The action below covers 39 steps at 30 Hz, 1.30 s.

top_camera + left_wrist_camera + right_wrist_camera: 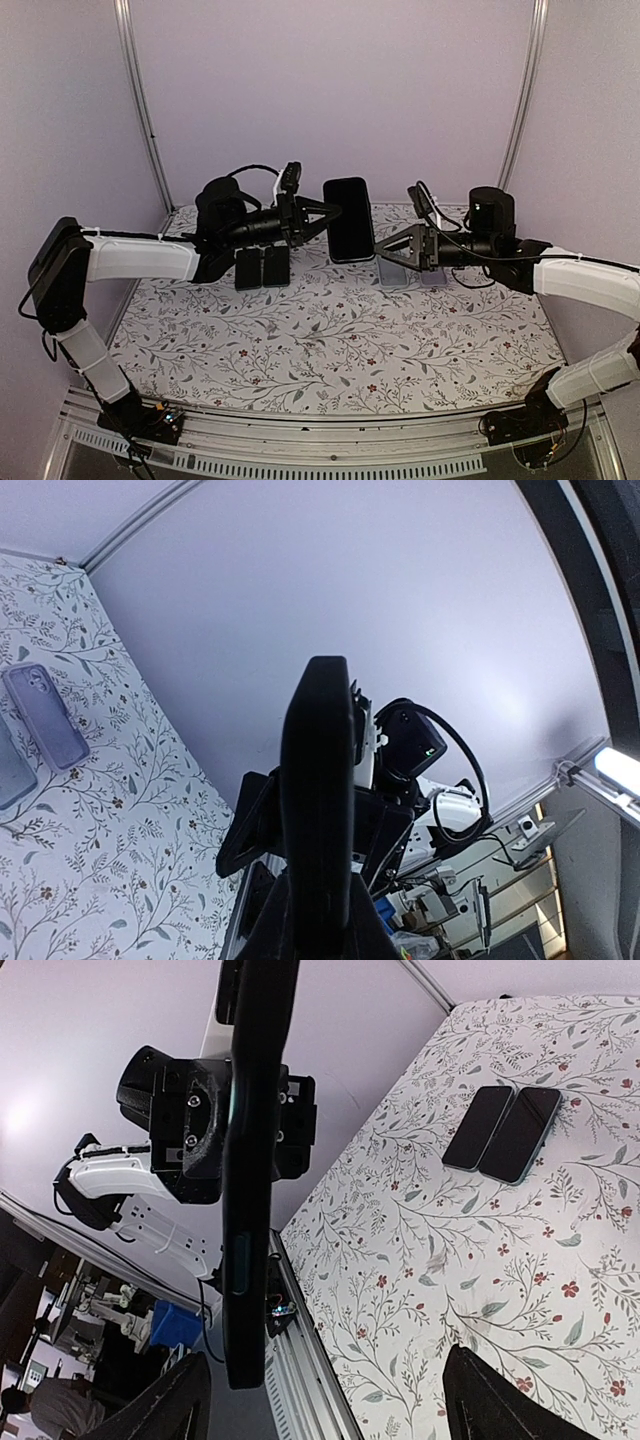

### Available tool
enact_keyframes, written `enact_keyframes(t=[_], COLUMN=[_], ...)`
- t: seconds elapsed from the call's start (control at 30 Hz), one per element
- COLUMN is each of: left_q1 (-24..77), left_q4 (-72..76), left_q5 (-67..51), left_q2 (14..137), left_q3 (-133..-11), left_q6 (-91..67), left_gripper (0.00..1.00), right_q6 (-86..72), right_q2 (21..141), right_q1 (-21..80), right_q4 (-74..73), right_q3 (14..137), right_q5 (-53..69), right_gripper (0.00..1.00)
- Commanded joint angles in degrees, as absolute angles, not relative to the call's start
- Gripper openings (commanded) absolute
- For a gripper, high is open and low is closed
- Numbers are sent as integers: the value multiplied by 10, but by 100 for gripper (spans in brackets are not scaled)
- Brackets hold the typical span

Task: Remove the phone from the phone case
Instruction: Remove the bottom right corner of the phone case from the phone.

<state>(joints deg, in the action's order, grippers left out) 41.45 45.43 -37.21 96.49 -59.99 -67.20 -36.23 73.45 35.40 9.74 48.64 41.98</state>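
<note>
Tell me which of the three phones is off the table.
The phone clamped upright in the left pincer; the other two phones lie flat on the table.

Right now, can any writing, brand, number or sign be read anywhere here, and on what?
None is readable.
The phone shows a blank dark face.
The spare phones on the table show no marks.
The room clutter behind the arms is too blurred to read.

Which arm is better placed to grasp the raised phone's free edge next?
Right. The right gripper is open, facing the phone; the left gripper is shut on its other edge.
</note>
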Motion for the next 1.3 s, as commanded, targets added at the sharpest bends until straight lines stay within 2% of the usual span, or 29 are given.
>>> enact_keyframes(t=[0.0, 1.27], left_q1=[413, 429], left_q4=[535, 715], left_q5=[-370, -363], left_q2=[949, 944], left_q3=[-612, -598], left_q6=[-697, -756], left_gripper=[0, 0], right_q6=[-383, -377], right_q2=[722, 728], right_q1=[358, 358], right_q4=[126, 91], right_q3=[475, 456], right_q5=[399, 346], right_gripper=[82, 81])
